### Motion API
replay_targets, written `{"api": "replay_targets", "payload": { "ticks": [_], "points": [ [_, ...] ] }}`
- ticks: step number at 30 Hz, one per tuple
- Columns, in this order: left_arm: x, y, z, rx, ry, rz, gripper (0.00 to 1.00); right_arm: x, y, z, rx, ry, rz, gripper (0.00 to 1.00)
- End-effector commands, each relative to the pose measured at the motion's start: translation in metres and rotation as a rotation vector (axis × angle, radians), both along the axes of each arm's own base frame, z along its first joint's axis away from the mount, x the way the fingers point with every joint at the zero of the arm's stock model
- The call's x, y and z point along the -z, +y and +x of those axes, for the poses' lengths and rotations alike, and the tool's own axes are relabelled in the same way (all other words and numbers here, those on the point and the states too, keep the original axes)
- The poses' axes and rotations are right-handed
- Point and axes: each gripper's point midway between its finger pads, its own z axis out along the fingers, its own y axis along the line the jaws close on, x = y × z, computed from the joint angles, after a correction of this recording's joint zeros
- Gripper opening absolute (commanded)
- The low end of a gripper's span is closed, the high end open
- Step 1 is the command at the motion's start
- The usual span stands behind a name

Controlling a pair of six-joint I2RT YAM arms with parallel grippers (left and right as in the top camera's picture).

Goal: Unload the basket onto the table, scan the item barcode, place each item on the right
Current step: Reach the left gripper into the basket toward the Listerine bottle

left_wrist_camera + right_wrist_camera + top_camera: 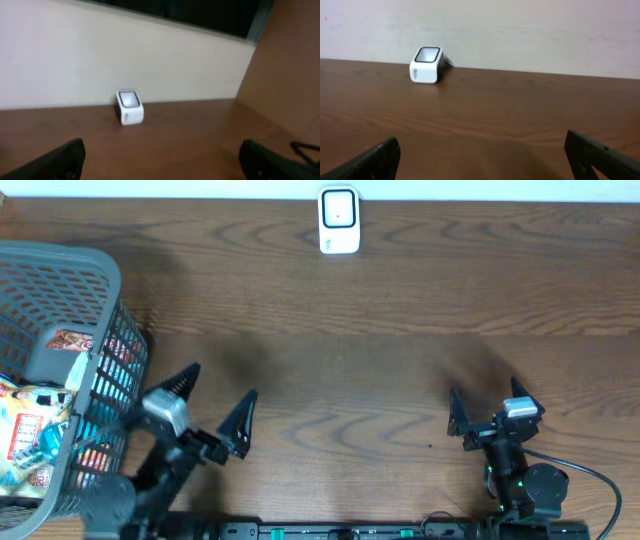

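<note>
Table (380, 310): wooden; everything is set on it.
Basket (108, 385): 9 o'clock; packets (28, 430) are stored inside, beside the left arm.
Left gripper (222, 380): 7 o'clock, spread wide, nothing held.
Right gripper (484, 390): 5 o'clock, spread wide, nothing held.
Scanner (339, 220): 12 o'clock, placed in view of both arms.

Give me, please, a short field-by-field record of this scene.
scanner: white barcode scanner, upright at the far edge of the table
basket: grey mesh basket at the left end
items: packaged goods inside the basket, none taken out
left arm: left gripper open, empty, beside the basket
right arm: right gripper open, empty, above bare wood
task state: no item picked up yet
</note>
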Motion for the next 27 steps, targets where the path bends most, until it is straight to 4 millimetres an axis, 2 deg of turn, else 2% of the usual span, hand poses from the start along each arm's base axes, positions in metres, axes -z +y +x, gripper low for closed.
{"api": "replay_targets", "payload": {
  "ticks": [1, 9, 11, 14, 17, 19, 21, 23, 24, 26, 27],
  "points": [
    [-0.035, -0.004, 0.011, 0.02, 0.077, 0.001, 0.98, 0.001, 0.0, 0.0, 0.0, -0.001, -0.001, 0.99],
    [-0.086, 0.0, 0.038, 0.017, 0.294, 0.213, 0.98, 0.001, 0.0, 0.0, 0.001, -0.001, -0.001, 0.99],
    [-0.084, -0.002, 0.04, 0.034, 0.365, 0.212, 0.98, 0.001, 0.0, 0.0, 0.0, -0.001, -0.001, 0.99],
    [-0.059, -0.003, 0.048, 0.041, 0.491, 0.205, 0.98, 0.001, 0.0, 0.0, 0.0, -0.001, -0.001, 0.99],
    [-0.059, 0.009, 0.063, -0.036, 0.486, 0.221, 0.98, 0.001, 0.0, 0.0, 0.0, -0.001, -0.001, 0.99],
    [-0.061, 0.035, 0.075, -0.218, 0.516, 0.172, 0.98, 0.001, 0.0, 0.0, 0.0, -0.001, -0.001, 0.99],
    [-0.066, 0.087, 0.084, -0.539, 0.561, 0.043, 0.98, 0.001, 0.0, 0.0, 0.001, -0.001, -0.001, 0.99],
    [-0.073, 0.132, 0.083, -0.777, 0.569, -0.085, 0.98, 0.001, 0.0, 0.0, 0.001, -0.001, -0.001, 0.99],
    [-0.074, 0.141, 0.082, -0.818, 0.569, -0.119, 0.98, 0.001, 0.0, 0.0, 0.001, -0.001, -0.001, 0.99],
    [-0.072, 0.177, 0.077, -0.966, 0.577, -0.277, 0.98, 0.001, 0.0, 0.0, 0.001, -0.001, -0.001, 0.99],
    [-0.07, 0.188, 0.074, -1.013, 0.584, -0.321, 0.98, 0.001, 0.0, 0.0, 0.0, -0.001, -0.001, 0.99]
  ]
}}
